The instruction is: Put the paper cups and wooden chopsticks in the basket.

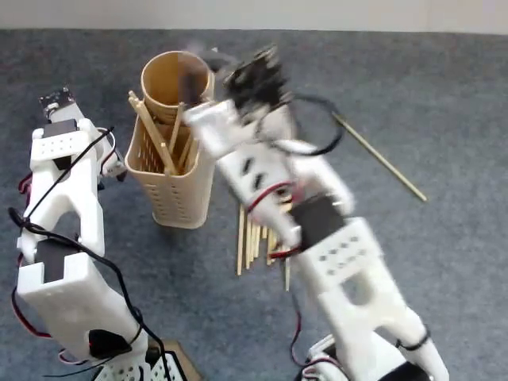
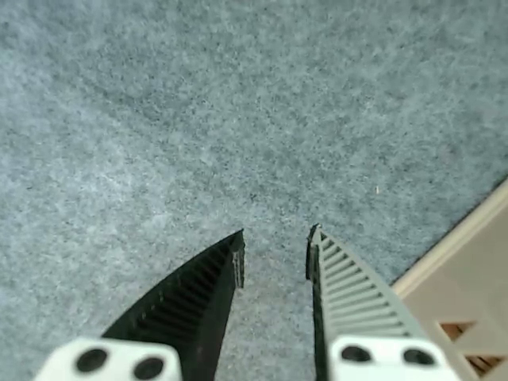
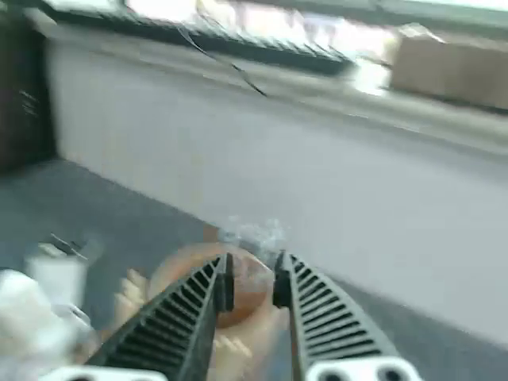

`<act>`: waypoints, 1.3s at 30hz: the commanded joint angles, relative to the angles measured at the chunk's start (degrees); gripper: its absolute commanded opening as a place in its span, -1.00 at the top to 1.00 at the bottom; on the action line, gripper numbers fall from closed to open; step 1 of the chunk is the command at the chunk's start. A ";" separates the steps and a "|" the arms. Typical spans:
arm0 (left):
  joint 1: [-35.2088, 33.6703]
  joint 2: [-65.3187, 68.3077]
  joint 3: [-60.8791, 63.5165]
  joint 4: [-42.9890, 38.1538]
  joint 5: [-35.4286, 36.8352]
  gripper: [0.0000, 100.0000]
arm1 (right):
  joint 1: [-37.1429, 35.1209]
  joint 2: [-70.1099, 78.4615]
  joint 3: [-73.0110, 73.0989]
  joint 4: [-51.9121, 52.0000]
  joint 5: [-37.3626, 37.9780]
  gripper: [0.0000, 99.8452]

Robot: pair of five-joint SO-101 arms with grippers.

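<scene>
Basket (image 1: 178,194) stands on the carpet, holding a paper cup (image 1: 163,83) and some sticks (image 1: 155,136). Loose chopsticks (image 1: 252,238) lie beside it. Right gripper (image 3: 250,282) hangs over the cup, fingers slightly apart. Left gripper (image 2: 274,254) fingers are spread, holding nothing.

Cup (image 1: 159,87) upright in basket (image 1: 178,198), chopsticks (image 1: 252,234) (loose) — alongside

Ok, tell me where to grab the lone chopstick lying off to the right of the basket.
Take the lone chopstick near its middle, coming straight down with the right pincer turned to close across its length. It lies flat on the carpet, thin and apart from everything else, so a side approach would likely push it, and an end grip might let it swing.
</scene>
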 commanded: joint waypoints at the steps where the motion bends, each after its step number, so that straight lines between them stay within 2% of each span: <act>1: -0.22 -0.40 -0.22 -0.70 -0.62 0.67 | 10.24 -1.36 -7.25 24.04 -0.62 0.86; 3: -0.22 -0.40 -0.22 -0.70 -0.62 0.67 | 14.20 1.01 -3.91 29.76 -1.58 0.86; 5: -0.22 -0.40 -0.22 -0.70 -0.62 0.67 | 15.87 4.53 2.51 29.76 -1.67 0.86; 12: -0.22 -0.40 -0.31 -0.70 -0.62 0.67 | 14.02 23.08 30.11 2.07 -1.76 0.86; 14: -0.22 -0.40 -0.31 -0.70 -0.62 0.67 | 14.37 28.26 29.85 -0.57 -1.49 0.86; 22: -0.13 -0.40 -0.31 -0.70 -0.62 0.67 | 15.96 40.13 18.24 2.15 -1.32 0.86; 31: -0.13 -0.40 -0.31 -0.70 -0.62 0.67 | 16.40 39.87 16.57 6.64 -1.76 0.86; 39: -0.13 -0.40 -0.31 -0.70 -0.62 0.67 | 16.75 30.90 16.48 6.46 -4.13 0.80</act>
